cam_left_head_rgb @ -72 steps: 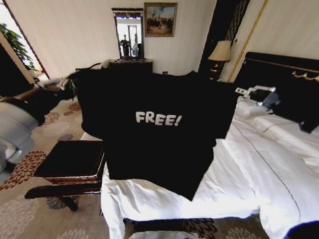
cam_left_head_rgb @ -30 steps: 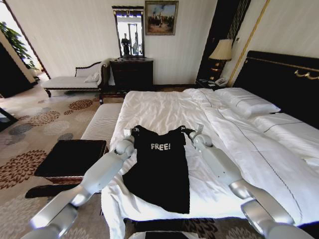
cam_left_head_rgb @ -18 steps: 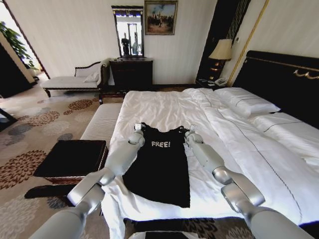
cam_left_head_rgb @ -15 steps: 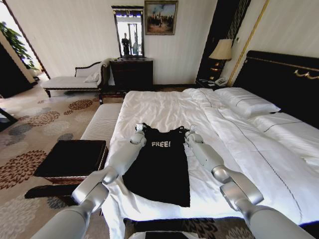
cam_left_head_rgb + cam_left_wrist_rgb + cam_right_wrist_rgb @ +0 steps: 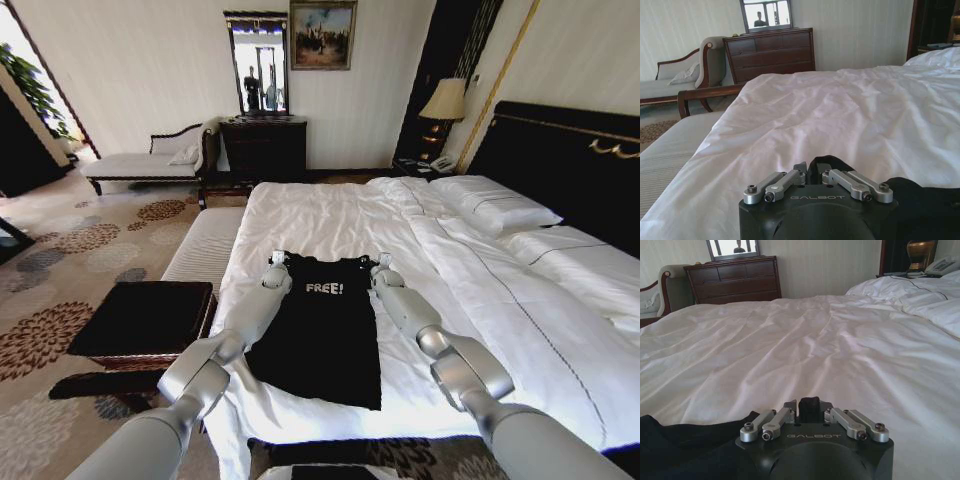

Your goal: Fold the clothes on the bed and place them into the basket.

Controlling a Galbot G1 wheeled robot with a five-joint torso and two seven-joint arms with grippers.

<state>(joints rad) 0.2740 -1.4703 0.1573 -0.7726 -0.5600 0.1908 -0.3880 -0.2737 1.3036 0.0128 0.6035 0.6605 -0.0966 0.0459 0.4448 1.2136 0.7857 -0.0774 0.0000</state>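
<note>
The black T-shirt (image 5: 322, 325) is being released at its shoulders on the bed (image 5: 330, 215) by the left gripper (image 5: 276, 259) and right gripper (image 5: 381, 261), both opening; the basket (image 5: 140, 320) interior is looking dark.

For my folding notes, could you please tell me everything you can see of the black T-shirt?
The T-shirt is black soft cloth with white "FREE!" lettering on the chest. It lies spread flat, print up, on the white duvet of the bed near the foot edge, hem toward the robot. The left tool and the right tool are each opening around a shoulder corner.
</note>
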